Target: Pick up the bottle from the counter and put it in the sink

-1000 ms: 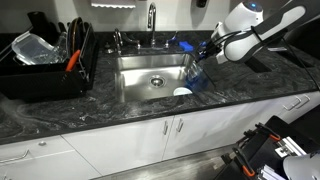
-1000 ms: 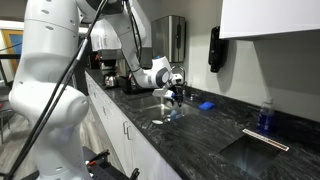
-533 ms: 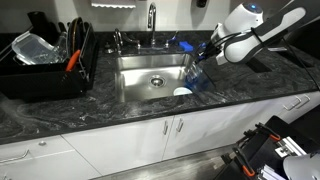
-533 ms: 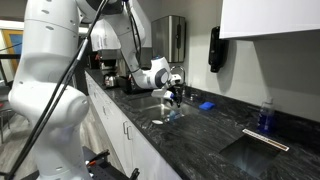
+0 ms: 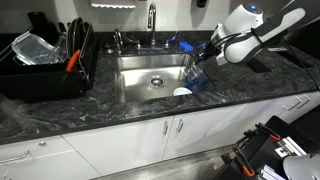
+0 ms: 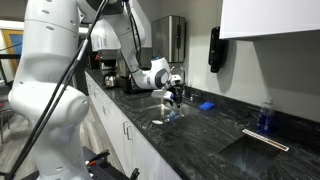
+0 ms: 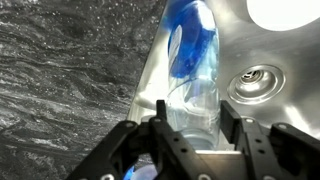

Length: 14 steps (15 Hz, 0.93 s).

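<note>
The pincer (image 7: 195,132) is clenched on the bottle (image 7: 196,70), one finger on each side of its clear lower body. The wrist view shows the plastic pressed between them. The bottle hangs off the surface (image 7: 60,80) and tilts over the right rim of the sink (image 5: 138,88), with its lower end just above the basin. In the wrist view it sits between the marbled stone on the left and the drain (image 7: 256,80) on the right. A white round thing (image 5: 181,92) lies in the near right corner of the basin, close under the bottle. The dish rack (image 5: 45,68) stands well apart on the far left, and the faucet (image 5: 152,18) rises behind the basin.

The bottle looks like thin see-through plastic with something blue inside its upper part, so it is probably light and a little springy under pressure. Its smooth round wall could slip or turn in a two-finger grip, more so while it is tilted. The present hold across the wide, straight part of the body seems the sound place, since the narrower neck would give less to bear on. It should stand a short drop onto steel, though it may roll towards the drain.

I can read no label, brand or writing on the bottle or anywhere else. The views are too small and soft for that.
</note>
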Each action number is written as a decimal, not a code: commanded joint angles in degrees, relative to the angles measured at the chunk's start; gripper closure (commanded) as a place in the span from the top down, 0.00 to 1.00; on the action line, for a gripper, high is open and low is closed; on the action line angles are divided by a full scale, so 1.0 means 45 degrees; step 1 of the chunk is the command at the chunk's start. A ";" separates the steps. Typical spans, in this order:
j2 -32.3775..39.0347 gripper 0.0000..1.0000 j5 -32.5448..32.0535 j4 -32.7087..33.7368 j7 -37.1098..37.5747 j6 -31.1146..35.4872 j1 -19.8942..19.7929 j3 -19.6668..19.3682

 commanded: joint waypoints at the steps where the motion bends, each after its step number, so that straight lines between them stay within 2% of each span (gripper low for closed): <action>1: -0.0363 0.79 -0.0233 -0.0321 0.0068 0.0168 0.0183 -0.0203; 4: -0.0406 0.99 -0.0263 -0.0334 0.0069 0.0200 0.0221 -0.0222; 10: -0.0815 1.00 -0.0113 -0.0488 -0.0239 0.0120 0.0071 0.0057; 12: -0.1121 1.00 0.0181 -0.0653 -0.0628 0.0011 -0.0202 0.0473; 14: -0.1683 1.00 0.0779 -0.0940 -0.1191 -0.0475 -0.0724 0.1308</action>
